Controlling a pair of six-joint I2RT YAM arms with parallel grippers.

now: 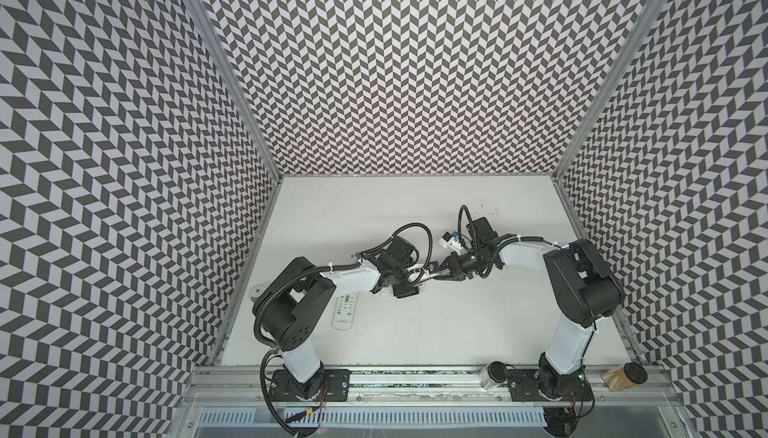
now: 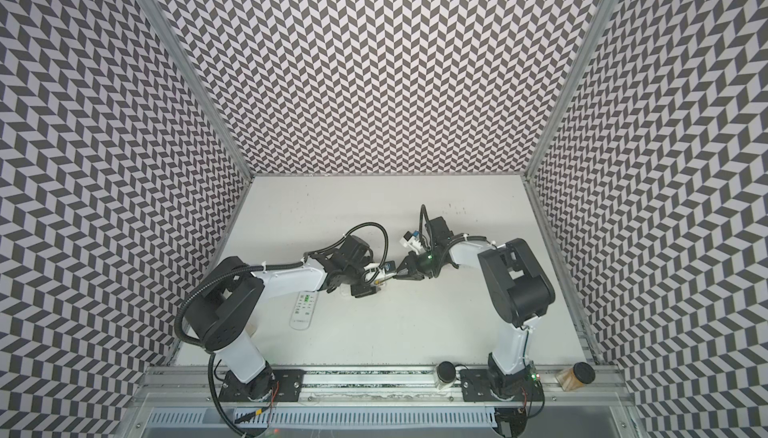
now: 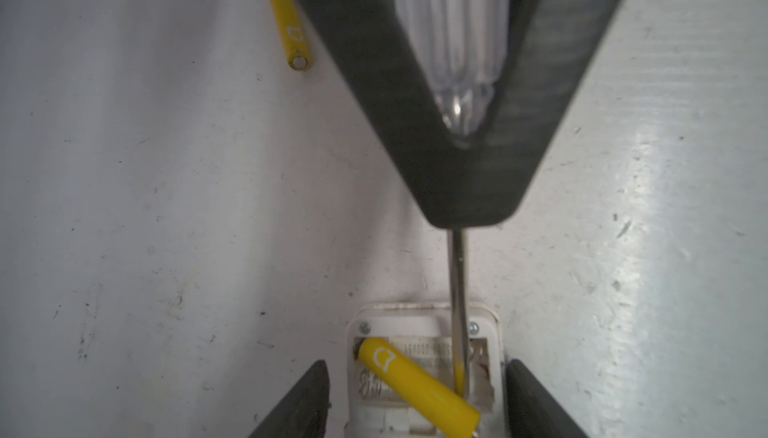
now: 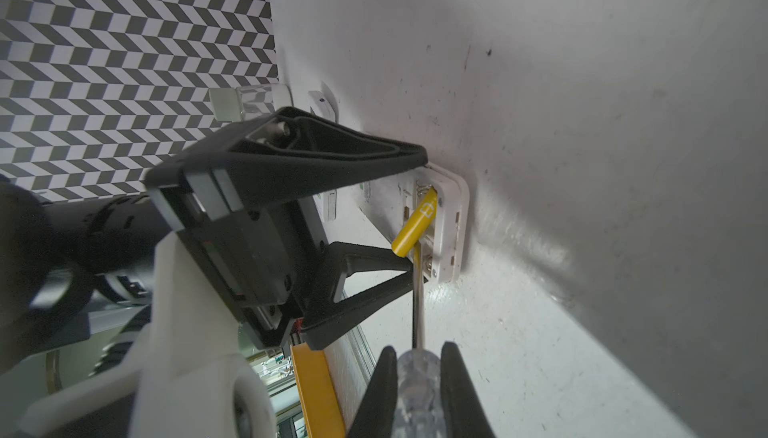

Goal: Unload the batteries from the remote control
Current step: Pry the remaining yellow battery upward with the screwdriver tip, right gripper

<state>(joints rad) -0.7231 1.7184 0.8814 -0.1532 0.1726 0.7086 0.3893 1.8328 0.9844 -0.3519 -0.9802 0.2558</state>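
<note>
1. left gripper (image 3: 416, 367): fingers (image 3: 299, 402) spread, one on each side of the white remote (image 3: 424, 317) at its open battery-bay end. One finger sits just beside the casing and the other is about touching. Can't tell if either presses it.
2. right gripper (image 4: 419, 352): pinched tight on the clear handle of the screwdriver (image 4: 419, 315). The metal shaft runs straight into the bay, with its tip down alongside the battery.
3. yellow battery (image 3: 415, 386): in the bay but skewed across it. One end is low by the spring, the other is raised over the bay edge, touching the shaft.
4. second yellow battery (image 3: 286, 20): lying flat on the table (image 1: 457, 323), well apart from the remote.
5. Markings: both batteries carry a white outline logo, with no readable text. The printed label on the bay floor has digits, too blurred to read.
6. In both top views the grippers meet just below mid-frame. The remote there is almost fully hidden under the left gripper.
7. spare remote (image 1: 345, 311): lower left of centre in both top views, face up, its top end under the left forearm. It has green keys near the top, but the legends are too small to read.
8. Lower right, on the front rail: clear jar (image 1: 494, 375) with a black lid, and brown-filled jar (image 1: 619, 375) on its side. No label is legible on either.
</note>
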